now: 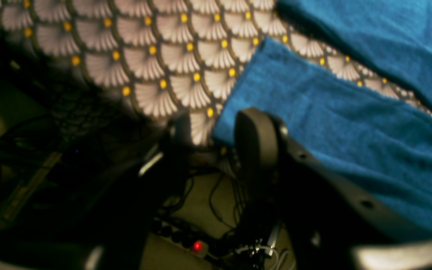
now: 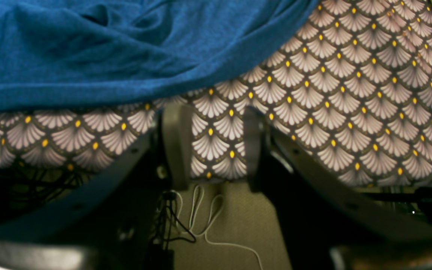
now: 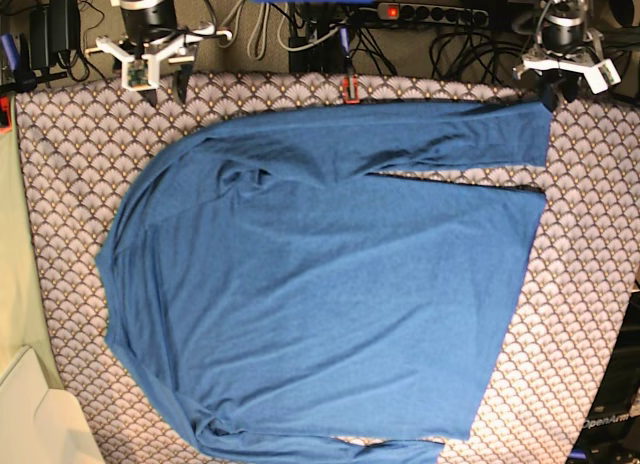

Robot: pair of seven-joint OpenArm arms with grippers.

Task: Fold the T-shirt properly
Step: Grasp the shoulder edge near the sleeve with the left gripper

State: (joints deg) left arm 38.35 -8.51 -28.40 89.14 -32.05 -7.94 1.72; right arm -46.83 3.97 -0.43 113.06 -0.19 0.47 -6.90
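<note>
Just past the left tool (image 1: 216,129) lies a sleeve end of the blue T-shirt (image 3: 320,284), flat on the fan-patterned cloth (image 3: 590,284) on the desk; cables (image 2: 201,217) lie below the right tool (image 2: 214,144); both tools hang at the desk's edge, fingers apart, holding nothing.

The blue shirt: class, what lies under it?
Under the shirt lies a grey-white cloth with a fan pattern and yellow dots, showing all around the edges. Whatever is beneath the shirt's middle is covered and cannot be seen.
</note>
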